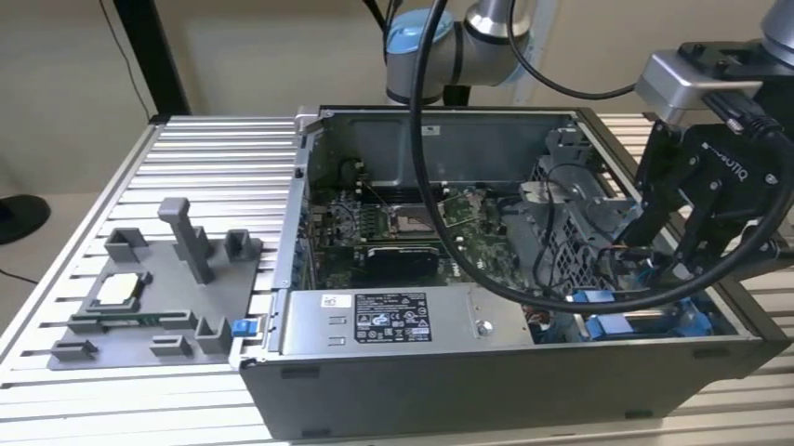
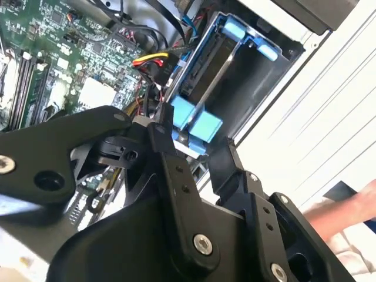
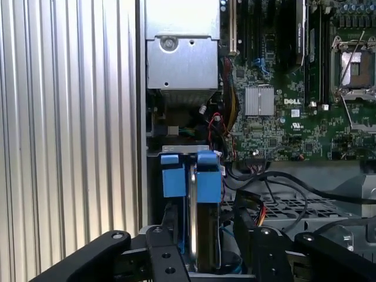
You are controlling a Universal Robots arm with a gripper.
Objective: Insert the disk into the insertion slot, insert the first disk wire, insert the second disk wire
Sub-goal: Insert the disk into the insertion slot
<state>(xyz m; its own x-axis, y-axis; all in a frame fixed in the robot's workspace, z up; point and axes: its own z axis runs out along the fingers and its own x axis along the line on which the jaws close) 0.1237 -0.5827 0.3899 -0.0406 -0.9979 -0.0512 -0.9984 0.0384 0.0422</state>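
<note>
Gripper (image 1: 660, 268) at the computer case's (image 1: 496, 372) four o'clock in the exterior view, fingers (image 2: 170, 170) spread, straddling the upright disk (image 3: 205, 211) in its slot (image 2: 258, 88), clamping nothing.

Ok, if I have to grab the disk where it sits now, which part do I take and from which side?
Likely the two blue tabs on the disk's exposed edge, from the case's open side: it stands edge-on in the insertion slot, flat faces walled in.
</note>
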